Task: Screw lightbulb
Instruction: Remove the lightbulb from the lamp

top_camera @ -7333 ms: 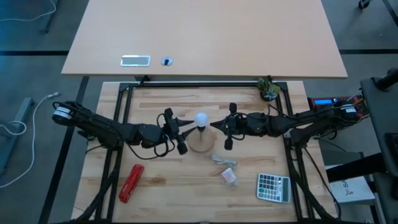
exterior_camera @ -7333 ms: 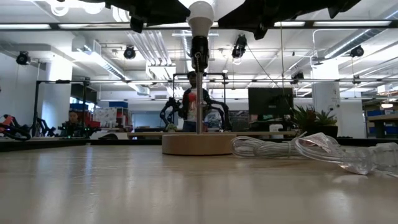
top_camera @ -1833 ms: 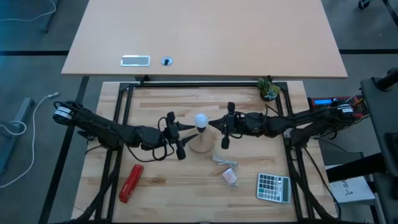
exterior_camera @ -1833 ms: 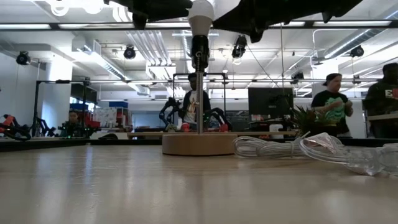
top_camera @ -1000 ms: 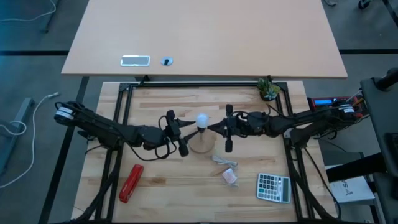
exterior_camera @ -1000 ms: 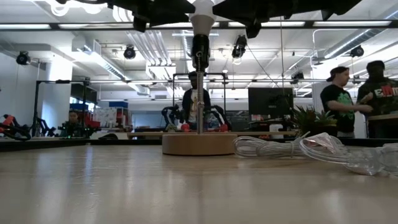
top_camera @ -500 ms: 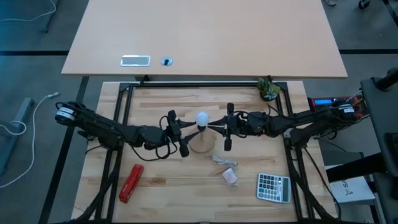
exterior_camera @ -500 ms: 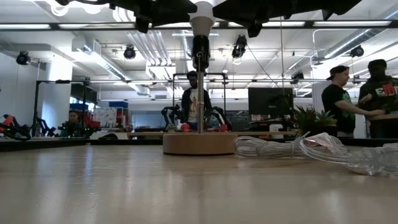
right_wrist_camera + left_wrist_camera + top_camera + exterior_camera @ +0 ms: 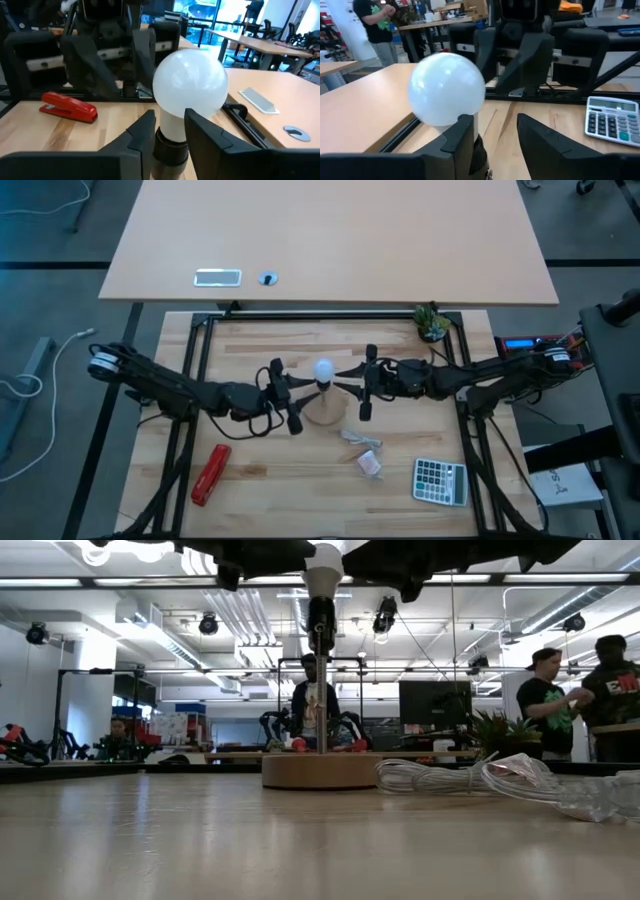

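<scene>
Straddling the lightbulb atop its socket post over the wooden base, we keep the left gripper half open, one finger at the neck. The right gripper brackets the neck, grip unclear. If neither finger pair clamps squarely, we risk slipping, cross-threading, or tipping the stand.
</scene>
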Controlling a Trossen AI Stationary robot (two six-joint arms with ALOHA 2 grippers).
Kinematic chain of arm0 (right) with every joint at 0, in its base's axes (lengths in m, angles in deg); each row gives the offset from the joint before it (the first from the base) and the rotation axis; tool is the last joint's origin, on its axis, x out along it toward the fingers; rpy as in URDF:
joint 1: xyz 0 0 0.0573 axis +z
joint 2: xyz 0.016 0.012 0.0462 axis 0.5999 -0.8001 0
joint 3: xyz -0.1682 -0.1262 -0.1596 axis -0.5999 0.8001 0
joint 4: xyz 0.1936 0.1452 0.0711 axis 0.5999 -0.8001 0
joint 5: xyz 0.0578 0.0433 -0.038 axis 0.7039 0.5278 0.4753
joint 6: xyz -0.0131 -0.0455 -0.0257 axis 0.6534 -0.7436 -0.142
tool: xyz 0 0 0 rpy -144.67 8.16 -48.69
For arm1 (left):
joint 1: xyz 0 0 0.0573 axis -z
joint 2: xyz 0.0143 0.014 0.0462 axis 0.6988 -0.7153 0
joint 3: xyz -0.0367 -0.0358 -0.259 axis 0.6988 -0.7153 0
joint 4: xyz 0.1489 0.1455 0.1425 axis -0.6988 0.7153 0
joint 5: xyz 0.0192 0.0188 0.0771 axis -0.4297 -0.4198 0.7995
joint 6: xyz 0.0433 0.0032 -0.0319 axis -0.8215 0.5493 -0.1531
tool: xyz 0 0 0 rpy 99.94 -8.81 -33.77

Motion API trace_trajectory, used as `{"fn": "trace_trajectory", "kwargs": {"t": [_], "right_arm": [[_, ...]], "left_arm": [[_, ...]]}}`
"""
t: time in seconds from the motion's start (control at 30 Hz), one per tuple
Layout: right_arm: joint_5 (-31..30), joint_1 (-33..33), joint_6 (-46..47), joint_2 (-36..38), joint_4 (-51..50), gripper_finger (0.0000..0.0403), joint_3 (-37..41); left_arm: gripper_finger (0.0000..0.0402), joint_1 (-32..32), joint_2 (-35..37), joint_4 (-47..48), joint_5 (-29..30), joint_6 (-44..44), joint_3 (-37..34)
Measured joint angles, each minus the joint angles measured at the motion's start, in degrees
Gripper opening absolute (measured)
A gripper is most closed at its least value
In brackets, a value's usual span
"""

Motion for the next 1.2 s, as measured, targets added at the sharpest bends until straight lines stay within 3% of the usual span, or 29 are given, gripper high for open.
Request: {"fn": "trace_trajectory", "kwargs": {"t": [0.27,0.53,0.63,0.9,1.2], "right_arm": [[1.92,0.15,0.35,-0.07,-2.22,0.0071,0.00],[2.23,0.15,-0.53,-0.07,-1.75,0.0036,0.00],[2.23,0.15,-1.31,-0.07,-0.86,0.0024,0.00],[2.21,0.13,-2.36,-0.07,0.22,0.0002,0.00],[0.35,0.02,-2.82,-0.07,0.21,0.0002,0.00]], "left_arm": [[0.0120,2.19,3.39,1.45,1.69,0.20,0.00],[0.0092,1.61,4.01,5.23,13.27,-0.04,0.00],[0.0080,-0.04,3.26,5.64,12.60,-0.41,0.00],[0.0053,-3.37,2.18,3.70,2.18,-2.27,0.00],[0.0043,-3.42,0.66,2.38,-0.52,-3.99,0.00]]}}
